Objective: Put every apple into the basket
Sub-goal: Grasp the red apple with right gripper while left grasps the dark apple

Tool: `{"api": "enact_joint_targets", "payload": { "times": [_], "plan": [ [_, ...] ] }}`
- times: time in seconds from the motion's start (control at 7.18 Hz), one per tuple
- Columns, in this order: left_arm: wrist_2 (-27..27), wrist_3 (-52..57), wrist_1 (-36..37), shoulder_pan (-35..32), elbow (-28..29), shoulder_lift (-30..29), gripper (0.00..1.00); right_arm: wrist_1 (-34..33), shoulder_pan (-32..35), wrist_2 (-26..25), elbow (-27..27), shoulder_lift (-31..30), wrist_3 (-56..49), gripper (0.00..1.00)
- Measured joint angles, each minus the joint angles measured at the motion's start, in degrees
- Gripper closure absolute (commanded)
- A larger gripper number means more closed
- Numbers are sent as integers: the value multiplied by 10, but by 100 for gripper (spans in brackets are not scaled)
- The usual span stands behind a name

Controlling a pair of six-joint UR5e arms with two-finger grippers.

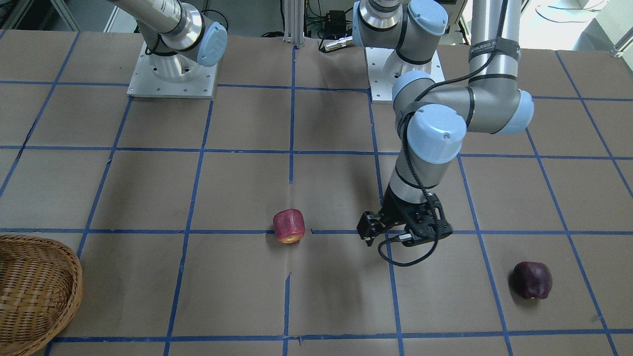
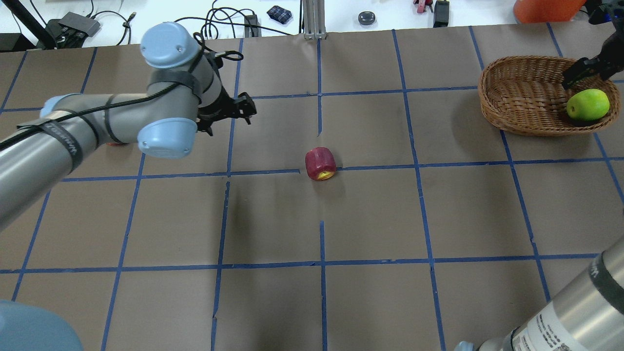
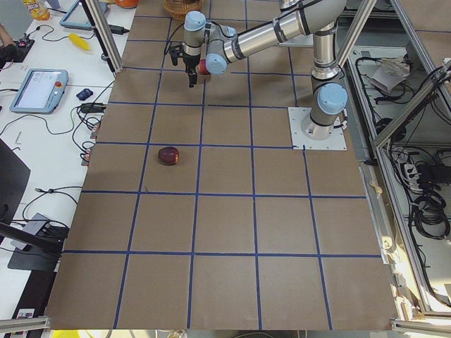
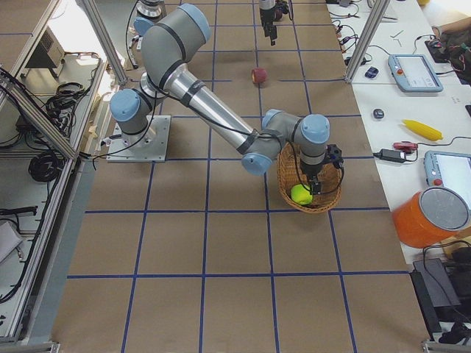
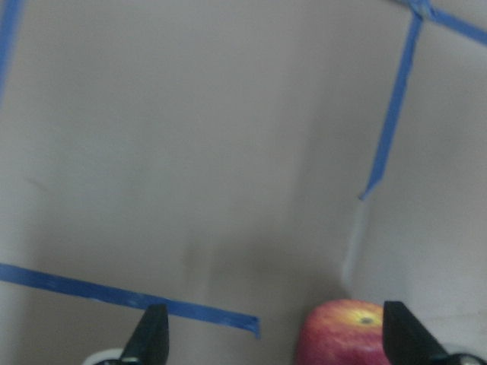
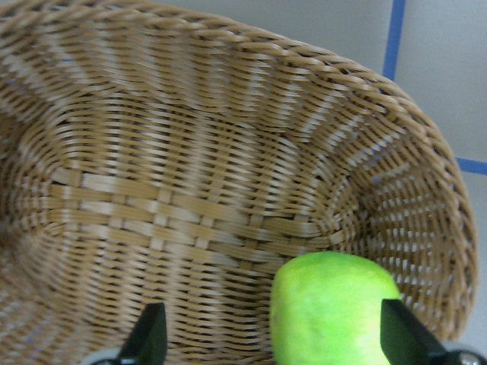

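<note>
The wicker basket (image 2: 521, 92) sits at the table's far right, and also shows in the front view (image 1: 74, 282). A green apple (image 2: 588, 104) lies in it. My right gripper (image 2: 575, 77) hangs open just above that apple (image 6: 335, 312), fingers either side of it and clear of it. A red apple (image 2: 320, 164) lies on the table's middle. My left gripper (image 2: 246, 108) is open and empty, to the left of that apple and above the table (image 5: 346, 334). A dark red apple (image 1: 531, 280) lies on the left side; in the overhead view my left arm hides it.
Both arm bases (image 1: 173, 74) stand at the robot's edge of the table. An aluminium post (image 2: 314, 19) rises at the far edge. An orange container (image 4: 434, 217), tablets and a banana (image 4: 423, 129) lie on the bench beyond the basket.
</note>
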Motion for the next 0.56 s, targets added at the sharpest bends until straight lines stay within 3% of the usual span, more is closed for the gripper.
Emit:
{"api": "enact_joint_targets", "payload": {
  "times": [0.28, 0.56],
  "plan": [
    [16, 173, -52, 92, 3, 14, 0, 123, 93, 5, 7, -57, 120, 0],
    [35, 348, -71, 188, 26, 3, 0, 166, 229, 9, 16, -66, 300, 0]
  ]
}}
